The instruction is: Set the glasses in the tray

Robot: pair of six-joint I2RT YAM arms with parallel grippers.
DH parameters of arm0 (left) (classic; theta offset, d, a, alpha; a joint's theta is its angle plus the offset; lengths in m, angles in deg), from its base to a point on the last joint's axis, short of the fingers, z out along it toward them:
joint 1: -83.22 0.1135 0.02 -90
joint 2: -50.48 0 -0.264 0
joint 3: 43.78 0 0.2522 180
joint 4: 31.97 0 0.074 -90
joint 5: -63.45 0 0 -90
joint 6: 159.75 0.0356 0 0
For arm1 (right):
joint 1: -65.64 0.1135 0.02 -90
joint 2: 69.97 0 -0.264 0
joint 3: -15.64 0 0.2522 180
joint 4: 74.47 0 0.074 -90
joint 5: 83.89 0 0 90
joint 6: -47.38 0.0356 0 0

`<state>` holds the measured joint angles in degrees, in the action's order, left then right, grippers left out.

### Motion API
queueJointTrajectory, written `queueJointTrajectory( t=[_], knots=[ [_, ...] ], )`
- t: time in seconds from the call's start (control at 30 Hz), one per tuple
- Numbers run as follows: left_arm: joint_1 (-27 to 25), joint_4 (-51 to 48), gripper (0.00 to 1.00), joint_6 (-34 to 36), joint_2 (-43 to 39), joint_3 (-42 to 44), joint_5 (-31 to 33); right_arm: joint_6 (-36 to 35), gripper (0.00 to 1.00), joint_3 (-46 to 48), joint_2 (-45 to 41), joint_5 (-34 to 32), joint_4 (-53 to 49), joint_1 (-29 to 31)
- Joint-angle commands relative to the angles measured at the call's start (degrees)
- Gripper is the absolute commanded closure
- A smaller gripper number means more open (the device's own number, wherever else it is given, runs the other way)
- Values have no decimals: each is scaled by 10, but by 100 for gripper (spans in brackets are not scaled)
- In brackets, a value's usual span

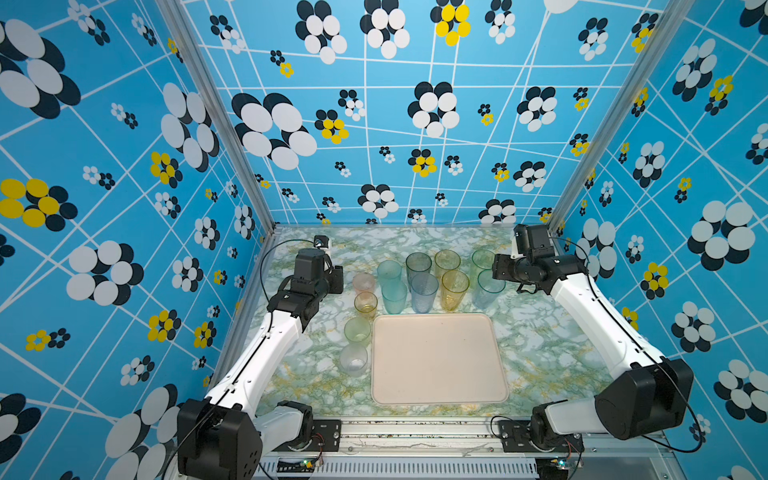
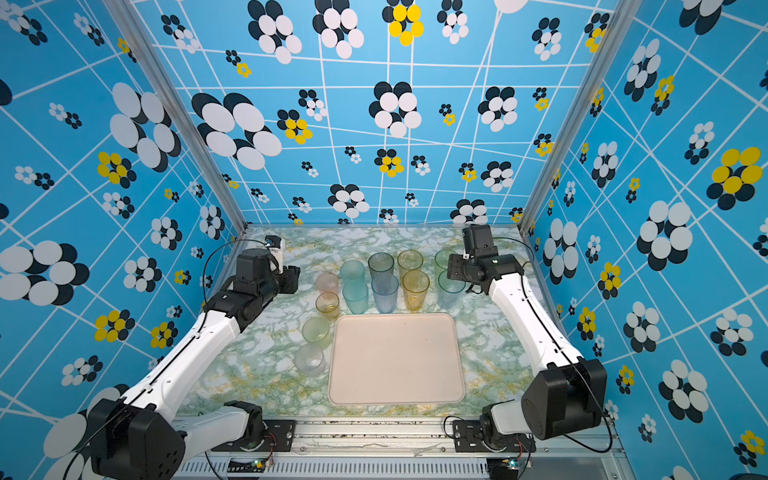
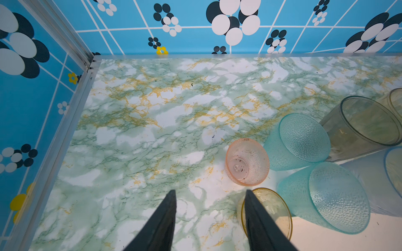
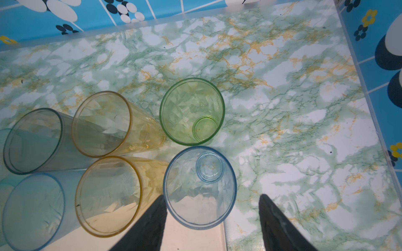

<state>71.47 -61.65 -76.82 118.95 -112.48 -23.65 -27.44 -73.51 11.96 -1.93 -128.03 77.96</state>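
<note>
Tray sits nearest on the worktop and holds nothing. The glasses all stand beside or behind it. Left end effector is apart and empty by the orange glass. Right end effector is apart over the blue glass, probably lining up a grab.

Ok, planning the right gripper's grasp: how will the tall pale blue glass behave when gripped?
The pale blue glass looks empty and thin-walled, so probably light. Tall, with a base narrower than its rim, it may tip if pushed high. Its shiny wall could slip.
</note>
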Motion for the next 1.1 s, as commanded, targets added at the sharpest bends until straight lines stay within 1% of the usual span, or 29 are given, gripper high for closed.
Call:
queueJointTrajectory(
  t=[0.0,0.07,0.17,0.27,0.37,0.43,0.6,0.67,0.73,0.8,1.0,1.07],
  knots=[
    [6,-18,48,-5,2,-17,-21,-2,36,-22,14,8,-22,3],
    [10,-24,48,-4,2,-21,-25,-2,37,-20,19,-1,-34,3],
    [13,-29,48,-1,2,-25,-29,-3,41,-14,21,-21,-44,3],
    [17,-28,48,-1,5,-24,-38,-5,44,-20,30,-24,-53,3],
    [19,-29,49,-1,10,-26,-45,-4,50,-31,43,-29,-61,-1],
    [20,-30,49,0,12,-26,-48,-2,51,-33,46,-24,-55,-8],
    [25,-27,49,1,10,-22,-51,-4,58,-47,59,1,-57,-19],
    [25,-27,50,0,14,-23,-56,-3,58,-46,53,29,-47,-19],
    [25,-33,50,0,22,-28,-67,-1,58,-51,51,38,-50,-19],
    [25,-42,52,-1,34,-35,-74,-3,57,-59,52,29,-58,-20],
    [25,-58,52,0,60,-46,-80,-12,57,-63,66,-4,-75,-20],
    [25,-58,52,0,62,-47,-81,-11,57,-63,74,-4,-77,-23]
  ],
)
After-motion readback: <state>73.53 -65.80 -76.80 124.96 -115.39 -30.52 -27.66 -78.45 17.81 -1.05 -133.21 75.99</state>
